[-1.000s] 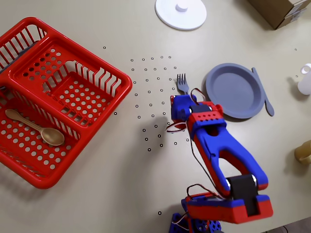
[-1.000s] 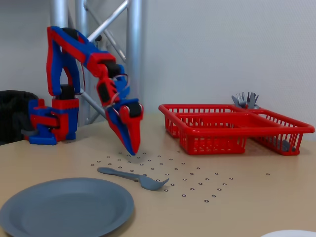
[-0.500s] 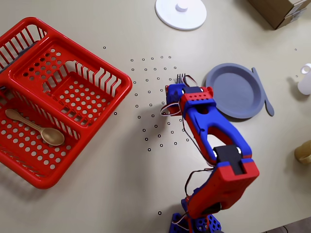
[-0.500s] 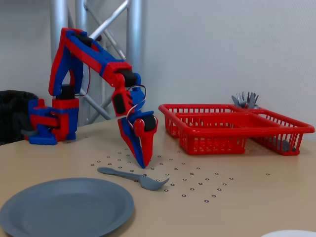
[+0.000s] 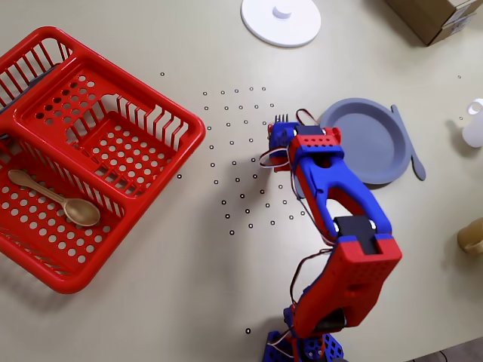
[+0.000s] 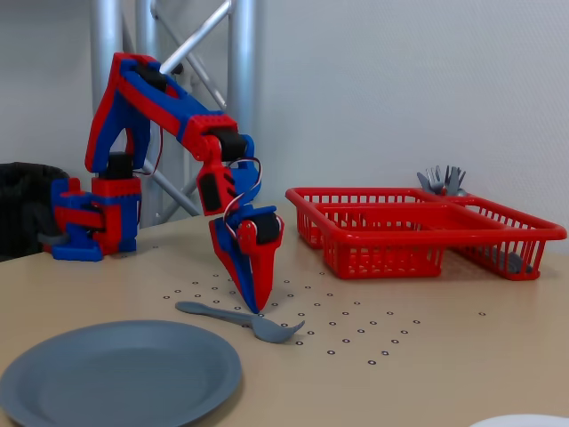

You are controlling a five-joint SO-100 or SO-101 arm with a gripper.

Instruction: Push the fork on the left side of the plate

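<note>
Near the middle of the beige table, seen from overhead, lay the slim slate-blue plastic fork, only its tines showing past the red-and-blue arm that covered the rest. Just to the right of those tines in that view sat the round slate-blue plastic plate with a raised rim, close beside the fork, contact not clear. Along the plate's far right edge rested a slate-blue tineless plastic knife. From the fixed side view, showed the fork flat on the table among small printed dot markers, tines toward the right, with the plate in the foreground just in front of it. Pointed steeply downward, the red-and-blue end effector had its tip right at the fork's handle, apparently touching it from behind; looked pressed together with nothing between the fingers. Off to the left in the overhead view stood a red perforated plastic basket holding a tan spoon in one compartment. Up at the top edge sat a white round disc with a knob.
</note>
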